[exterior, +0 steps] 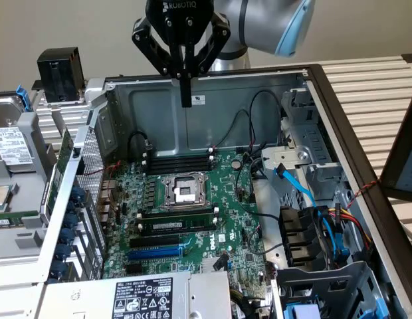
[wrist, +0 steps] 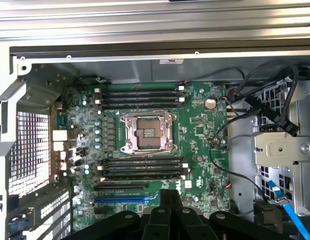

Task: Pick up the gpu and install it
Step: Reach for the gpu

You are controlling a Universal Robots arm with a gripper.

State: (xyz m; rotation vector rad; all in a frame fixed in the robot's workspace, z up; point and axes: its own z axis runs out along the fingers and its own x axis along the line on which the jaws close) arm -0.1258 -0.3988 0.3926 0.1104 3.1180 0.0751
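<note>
status: the black two-finger claw (exterior: 186, 100) hangs over the far wall of the open grey metal computer case (exterior: 259, 86), at twelve o'clock from the silver cpu socket (exterior: 185, 191). its fingers are pressed together and carry nothing. the wrist view looks down past the claw (wrist: 170, 192) onto the large green motherboard (wrist: 200, 130).

location: the gpu (exterior: 63, 159) is, as far as this angle allows, the thin green circuit card standing edge-on beside the perforated rear wall (exterior: 93, 173), at nine o'clock from the socket. it is untouched and well apart from the claw. the long blue expansion slot (exterior: 156, 252), at six o'clock from the socket, is empty.

assessment of the pick, not yet made:
- the fingers need to be spread before any approach; pressed together as they are, they would strike the card.
- the grip belongs on the board's long edges or the fan housing, never on small components.
- the card stands upright and close to sheet metal, so it should come out straight along its own plane, without scraping.
- loose black cables (exterior: 249, 126) at two o'clock from the socket should be kept out of the carry path.

writing:
- "robotiq" in white on the claw's body (exterior: 179, 5).
- black label on the grey power supply (exterior: 146, 296), at six o'clock: approval marks and fine print, not legible.
- small white sticker (exterior: 199, 98) on the far wall: not legible.
</note>
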